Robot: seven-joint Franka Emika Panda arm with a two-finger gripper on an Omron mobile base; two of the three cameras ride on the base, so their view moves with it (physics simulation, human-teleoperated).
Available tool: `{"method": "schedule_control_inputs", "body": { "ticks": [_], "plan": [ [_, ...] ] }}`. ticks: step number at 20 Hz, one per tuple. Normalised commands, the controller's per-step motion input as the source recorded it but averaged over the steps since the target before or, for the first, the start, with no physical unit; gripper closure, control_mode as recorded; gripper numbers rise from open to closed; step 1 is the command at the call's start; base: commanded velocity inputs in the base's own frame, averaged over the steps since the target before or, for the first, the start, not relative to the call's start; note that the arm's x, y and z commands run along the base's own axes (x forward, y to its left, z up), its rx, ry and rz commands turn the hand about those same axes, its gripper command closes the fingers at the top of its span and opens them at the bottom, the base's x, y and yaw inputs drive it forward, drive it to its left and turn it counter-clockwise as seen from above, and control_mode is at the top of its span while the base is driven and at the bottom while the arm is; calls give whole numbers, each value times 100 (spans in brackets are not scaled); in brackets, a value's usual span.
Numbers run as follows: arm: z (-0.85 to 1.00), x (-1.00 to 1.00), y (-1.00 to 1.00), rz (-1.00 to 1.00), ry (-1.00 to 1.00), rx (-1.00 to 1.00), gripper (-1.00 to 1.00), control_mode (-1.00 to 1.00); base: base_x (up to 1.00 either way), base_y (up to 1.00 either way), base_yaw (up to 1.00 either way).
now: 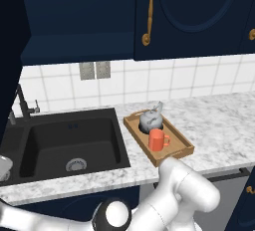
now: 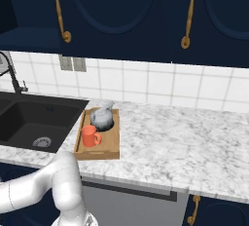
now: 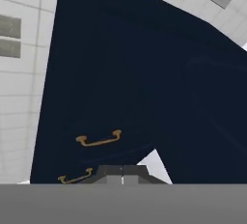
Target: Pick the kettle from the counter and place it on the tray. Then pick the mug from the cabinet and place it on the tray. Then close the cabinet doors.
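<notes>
The grey kettle (image 1: 150,119) (image 2: 103,117) stands at the far end of the wooden tray (image 1: 174,156) (image 2: 97,155) on the marble counter (image 1: 219,130) (image 2: 170,142). The orange-red mug (image 1: 157,140) (image 2: 89,136) stands on the tray just in front of the kettle. In the hand view my gripper (image 3: 122,174) is shut, its two tips pressed together with nothing between them, facing a broad navy cabinet door (image 3: 135,83); I cannot tell whether it touches. A dark door panel (image 1: 10,75) stands out along the left edge. The cabinet door (image 1: 199,11) (image 2: 121,6) above the tray is closed.
A black sink (image 1: 69,140) (image 2: 34,122) with a dark faucet (image 1: 25,103) (image 2: 12,79) lies left of the tray. A grey wall outlet (image 1: 94,69) (image 2: 72,64) sits on the white tiles. Brass handles (image 1: 148,13) (image 2: 189,13) (image 3: 99,139) show on the doors.
</notes>
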Motion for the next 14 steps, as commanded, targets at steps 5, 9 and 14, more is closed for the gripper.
{"method": "schedule_control_inputs", "body": {
  "ticks": [5,9,14],
  "plan": [
    [53,-3,1,4,0,0,100,-100,0,0,0],
    [46,-1,0,0,0,0,100,-100,0,0,0],
    [39,0,-6,0,-1,0,100,-100,0,0,0]
  ]
}}
